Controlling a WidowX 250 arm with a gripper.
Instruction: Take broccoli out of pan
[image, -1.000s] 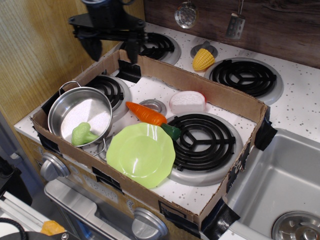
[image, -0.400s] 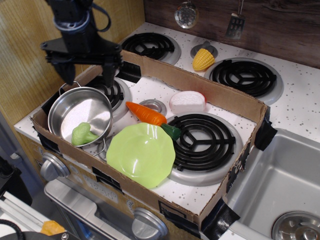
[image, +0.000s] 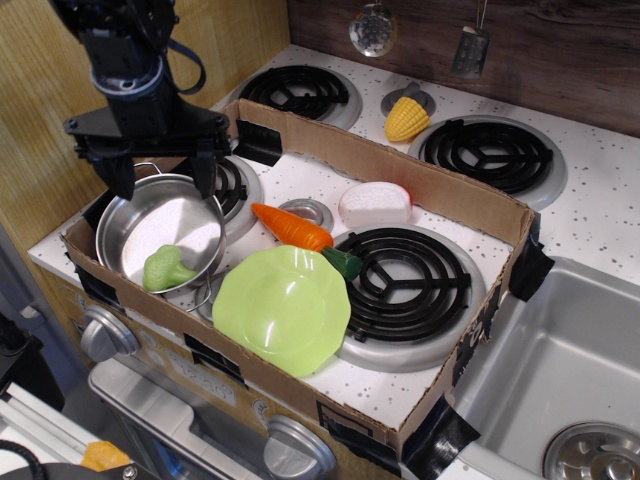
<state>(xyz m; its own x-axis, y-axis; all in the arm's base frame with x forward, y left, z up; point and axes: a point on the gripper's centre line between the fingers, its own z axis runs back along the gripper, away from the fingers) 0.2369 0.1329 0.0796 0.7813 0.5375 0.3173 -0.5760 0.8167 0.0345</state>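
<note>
The broccoli (image: 166, 268), a small pale-green lumpy floret, lies inside the pan (image: 128, 222) near its front rim. The pan is a shiny steel pot with wire loop handles, on the front-left burner inside a cardboard frame. My gripper (image: 163, 178) is black, with its two fingers spread wide, open and empty. It hovers over the pan's back rim, above and behind the broccoli, not touching it.
A lime-green plate (image: 283, 308) lies right of the pan. An orange carrot (image: 293, 227) with a dark green top and a white-and-red piece (image: 375, 204) lie behind the plate. The cardboard wall (image: 400, 175) rings the area. A corn cob (image: 406, 118) sits behind it. A sink (image: 560, 370) is at right.
My gripper has moved from the back burner toward the front left and come down over the pan. The broccoli and pan have not moved.
</note>
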